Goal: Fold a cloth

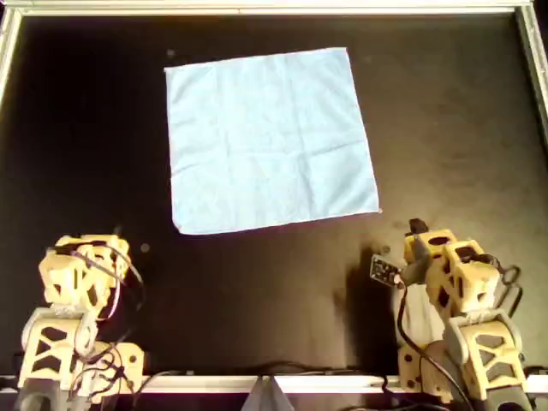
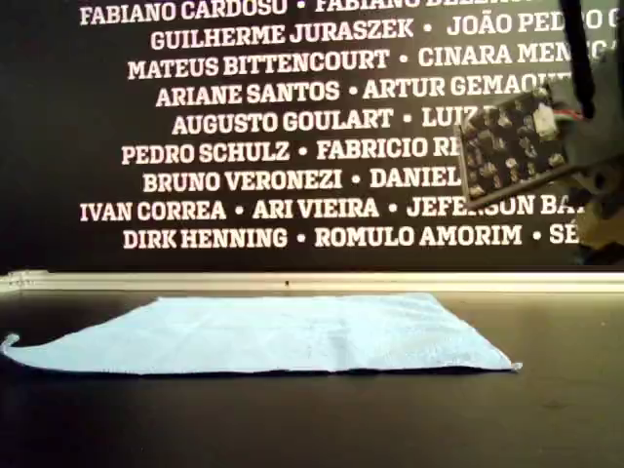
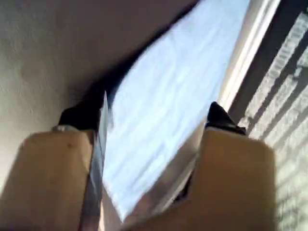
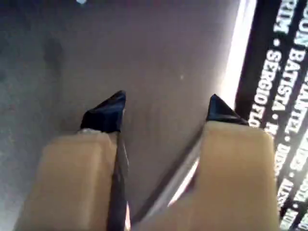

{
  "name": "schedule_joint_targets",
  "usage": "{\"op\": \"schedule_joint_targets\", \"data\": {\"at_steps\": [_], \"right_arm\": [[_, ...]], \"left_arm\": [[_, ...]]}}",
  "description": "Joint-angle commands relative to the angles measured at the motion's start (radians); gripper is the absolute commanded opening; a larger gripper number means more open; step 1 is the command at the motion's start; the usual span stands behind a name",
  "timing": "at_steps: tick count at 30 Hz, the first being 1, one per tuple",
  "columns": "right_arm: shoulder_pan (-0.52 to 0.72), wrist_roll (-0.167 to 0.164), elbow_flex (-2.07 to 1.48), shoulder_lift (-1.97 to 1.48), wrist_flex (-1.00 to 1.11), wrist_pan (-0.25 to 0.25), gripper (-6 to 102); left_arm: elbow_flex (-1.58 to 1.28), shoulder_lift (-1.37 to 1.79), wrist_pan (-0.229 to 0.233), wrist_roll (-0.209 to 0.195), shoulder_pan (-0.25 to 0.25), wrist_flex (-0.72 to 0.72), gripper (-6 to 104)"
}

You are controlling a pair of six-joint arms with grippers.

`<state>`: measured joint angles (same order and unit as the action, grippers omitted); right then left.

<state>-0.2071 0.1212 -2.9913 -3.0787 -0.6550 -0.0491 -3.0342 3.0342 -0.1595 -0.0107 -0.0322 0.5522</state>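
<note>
The light-blue cloth [image 1: 270,141] lies flat and spread out as a slightly turned square on the black table, towards the far side. In the exterior view it [image 2: 283,331] lies low with a raised corner at that view's left. My first gripper [image 1: 90,244] is at the overhead view's near left, open and empty, with the cloth [image 3: 192,72] seen ahead beyond its jaws [image 3: 159,110]. My second gripper [image 1: 419,233] is at the near right, just short of the cloth's near right corner. It is open and empty over bare table [image 4: 166,106].
A pale rail [image 1: 274,8] frames the table's far edge and runs down both sides. A black wall with white names [image 2: 292,146] stands behind it. A small circuit board [image 2: 512,146] on the second arm hangs at the exterior view's right.
</note>
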Motion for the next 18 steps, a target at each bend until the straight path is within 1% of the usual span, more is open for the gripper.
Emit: {"op": "schedule_joint_targets", "data": {"at_steps": [1,5,7,12,15,18], "right_arm": [[-0.015,-0.003,0.017,0.025,0.048,0.037,66],[-0.015,-0.003,0.052,0.138,0.071,0.037,66],[-0.015,-0.003,0.094,0.238,0.095,0.041,66],[-0.018,-0.002,0.265,0.615,0.155,0.058,67],[-0.018,0.000,0.403,0.836,0.155,0.078,68],[-0.018,0.000,0.503,1.015,0.155,0.114,68]], "left_arm": [[0.028,-0.092,-0.109,0.005,0.005,-0.031,73],[0.074,-0.193,-0.268,0.008,0.006,-0.040,74],[0.114,-0.272,-0.291,0.008,0.008,-0.074,74],[0.341,-0.643,-0.293,0.008,0.006,-0.183,73],[0.532,-0.907,-0.291,0.008,0.006,-0.190,74],[0.658,-1.118,-0.291,0.008,0.005,-0.192,74]]}}
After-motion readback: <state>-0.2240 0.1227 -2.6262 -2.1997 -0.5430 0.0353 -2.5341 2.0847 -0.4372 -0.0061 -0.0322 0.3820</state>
